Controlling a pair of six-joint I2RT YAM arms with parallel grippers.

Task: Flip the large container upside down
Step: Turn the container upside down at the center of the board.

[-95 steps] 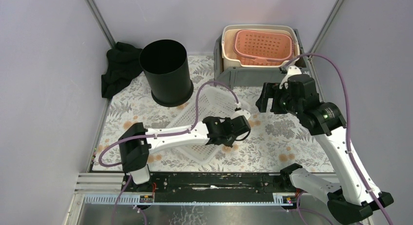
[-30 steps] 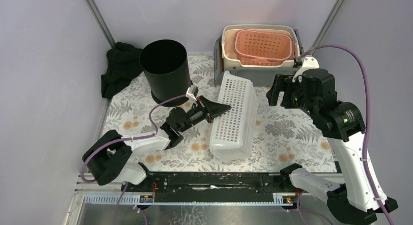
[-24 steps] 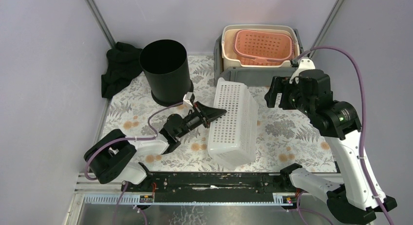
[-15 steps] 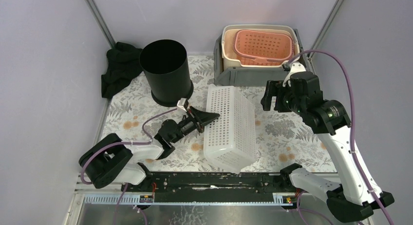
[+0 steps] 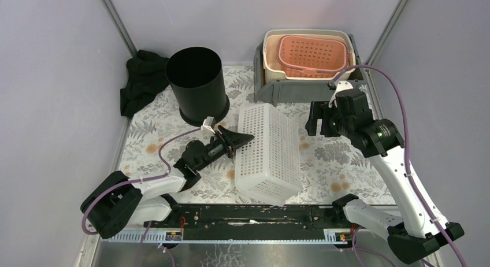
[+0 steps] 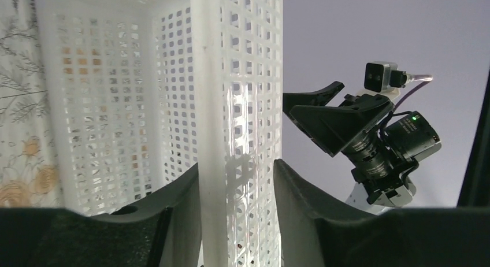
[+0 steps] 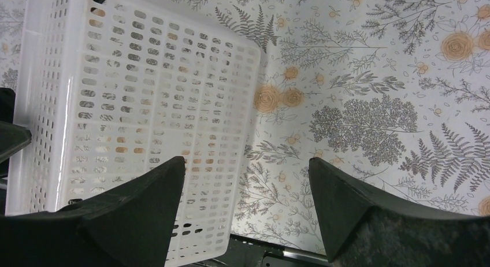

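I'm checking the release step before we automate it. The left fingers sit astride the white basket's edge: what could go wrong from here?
1. The left gripper has its fingers on either side of the basket wall. Pulling away sideways could snag the wall and drag or tip the basket.
2. The basket's near end lies close to the front edge of the table, so a tug that way might push it onto the black rail.
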